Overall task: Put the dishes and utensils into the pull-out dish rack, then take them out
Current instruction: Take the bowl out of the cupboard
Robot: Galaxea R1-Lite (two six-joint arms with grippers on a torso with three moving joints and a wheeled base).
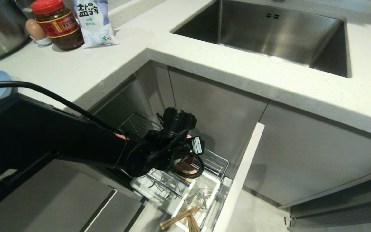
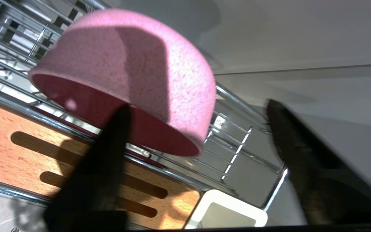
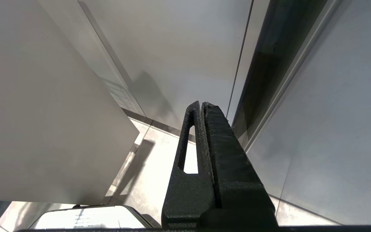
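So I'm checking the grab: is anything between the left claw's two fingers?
Yes, the pink bowl, upside down on the rack. In the left wrist view one finger reaches under its rim; the other stands clear of it.

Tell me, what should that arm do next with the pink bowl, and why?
Probably close the jaws onto the pink bowl's rim: one finger already sits at the rim, the other stands well clear, so the left gripper has no grip yet above the dish rack.

Matt speckled pink bowl (image 2: 124, 77); glossy, probably chrome rack (image 2: 237, 151).
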